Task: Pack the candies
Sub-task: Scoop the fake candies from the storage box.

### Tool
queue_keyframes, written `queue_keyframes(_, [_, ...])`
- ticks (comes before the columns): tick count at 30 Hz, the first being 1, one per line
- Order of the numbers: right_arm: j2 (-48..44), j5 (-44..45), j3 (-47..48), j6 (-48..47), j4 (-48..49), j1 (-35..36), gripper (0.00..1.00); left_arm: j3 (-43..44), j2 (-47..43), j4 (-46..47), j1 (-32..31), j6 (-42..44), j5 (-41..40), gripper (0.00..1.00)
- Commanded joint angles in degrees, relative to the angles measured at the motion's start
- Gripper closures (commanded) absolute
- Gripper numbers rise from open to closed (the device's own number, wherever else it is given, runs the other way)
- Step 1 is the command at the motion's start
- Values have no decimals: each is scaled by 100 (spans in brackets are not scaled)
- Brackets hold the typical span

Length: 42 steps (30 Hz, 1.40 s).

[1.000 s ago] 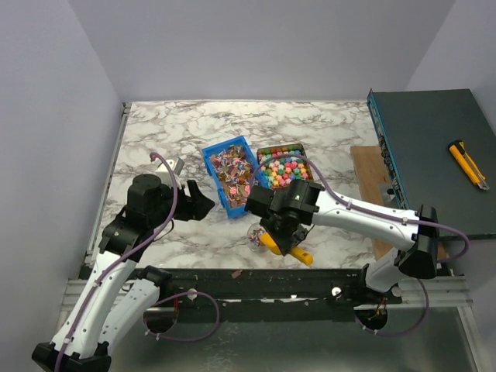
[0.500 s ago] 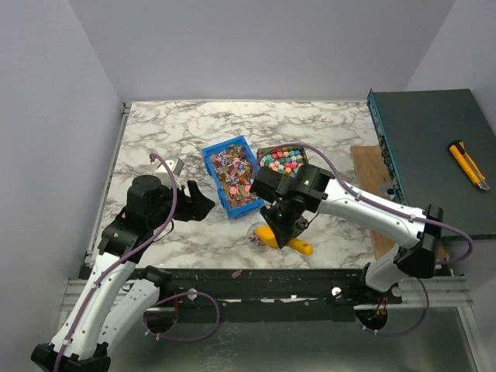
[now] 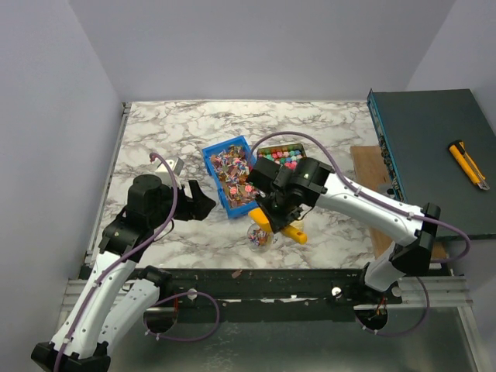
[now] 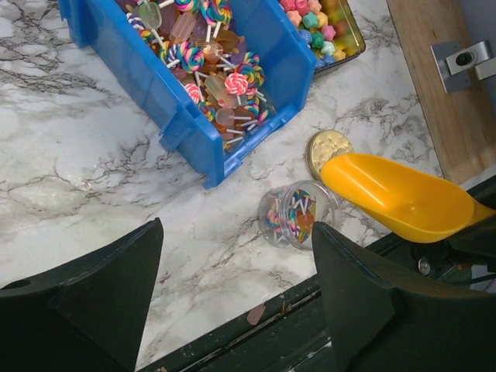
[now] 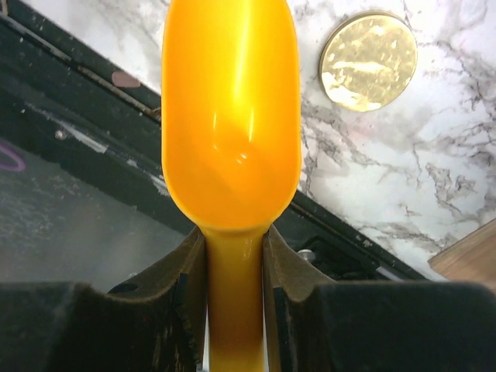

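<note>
Wrapped candies (image 4: pixel 209 70) on sticks fill a blue bin (image 3: pixel 232 177), which also shows in the left wrist view (image 4: pixel 174 116). Chunky pink, yellow, green and blue candies (image 3: pixel 280 156) lie in a dark tray just right of it (image 4: pixel 353 35). A small clear jar (image 3: pixel 258 236) with some candies in it stands near the front edge (image 4: pixel 298 215). My right gripper (image 3: pixel 277 219) is shut on the handle of the yellow-orange scoop (image 5: pixel 231 116). The scoop is empty, and its bowl hangs right beside the jar (image 4: pixel 395 198). My left gripper (image 3: pixel 199 203) is open and empty, left of the bin.
A round gold lid (image 4: pixel 327 147) lies on the marble next to the jar (image 5: pixel 368 60). A wooden board (image 3: pixel 370 178) and a dark green box (image 3: pixel 430 147) with a utility knife (image 3: pixel 467 164) are at the right. A black rail (image 3: pixel 256 275) runs along the front edge.
My right gripper has carried the scoop away from the front edge, back and left toward the jar and bins. The left arm has not moved.
</note>
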Motion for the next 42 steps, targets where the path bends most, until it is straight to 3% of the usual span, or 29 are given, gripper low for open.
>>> queue_keyframes(1, [389, 497, 176, -253, 484, -104, 99, -89, 7, -66, -25, 13, -212, 17])
queue_keyframes(6, [669, 578, 239, -484, 1007, -359, 99, -80, 2, -73, -21, 4, -278, 11])
queue_keyframes(9, [887, 525, 236, -601, 1285, -473, 99, -81, 6, -83, -25, 4, -351, 1])
queue_keyframes(27, [2152, -185, 226, -995, 2746, -1183, 99, -63, 11, -110, 54, 4, -481, 1])
queue_keyframes(38, [2883, 275, 674, -912, 3471, -1289, 99, -54, 91, -109, 115, 2, -468, 1])
queue_keyframes(42, [2793, 476, 404, -847, 3972, -1293, 99, -55, 101, -109, 133, 4, -485, 1])
